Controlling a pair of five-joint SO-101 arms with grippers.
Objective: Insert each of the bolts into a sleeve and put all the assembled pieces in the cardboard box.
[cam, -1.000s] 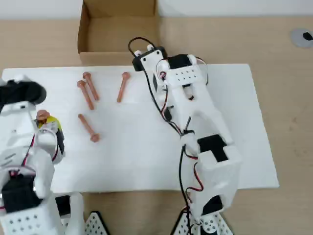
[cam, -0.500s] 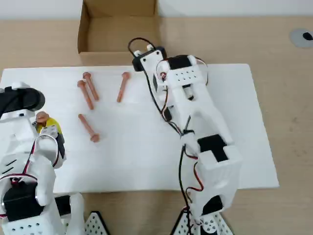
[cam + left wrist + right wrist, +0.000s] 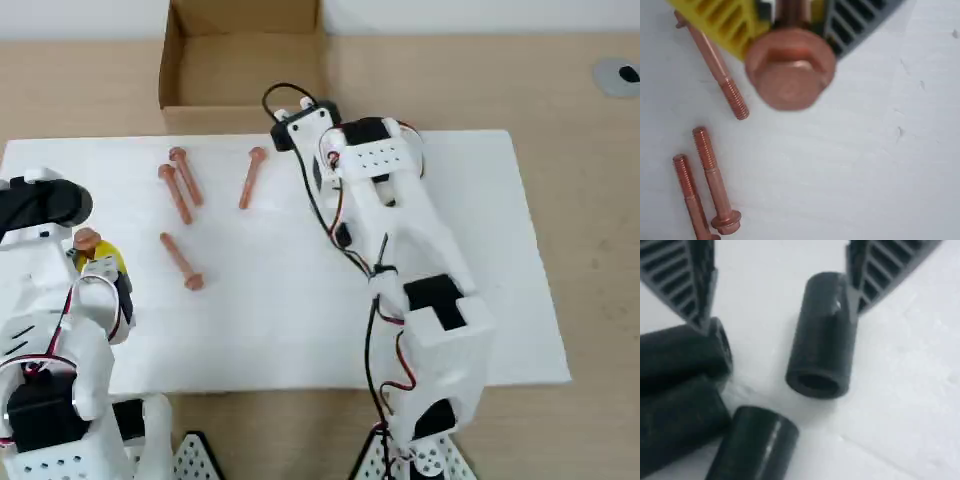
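Note:
My left gripper [image 3: 790, 42] is shut on a copper bolt [image 3: 790, 67], its hex head toward the camera between the yellow finger [image 3: 715, 20] and the black finger [image 3: 865, 20]. From above, that bolt [image 3: 87, 240] is over the left edge of the white sheet [image 3: 480, 250]. Three loose bolts [image 3: 185, 175] [image 3: 252, 177] [image 3: 181, 261] and one more lie on the sheet. My right gripper [image 3: 780, 310] stands open over a black sleeve [image 3: 822, 335], which lies against one finger [image 3: 885, 270]. Three other sleeves [image 3: 680, 360] lie beside it.
The open cardboard box [image 3: 240, 60] sits beyond the sheet's far edge, left of the right arm [image 3: 370, 160]. The sheet's middle and right side are partly under the right arm. A small grey disc [image 3: 618, 75] lies on the wooden table at far right.
The left arm has drawn back slightly toward the near edge, still holding the bolt. The right arm's wrist has edged a little away from the box.

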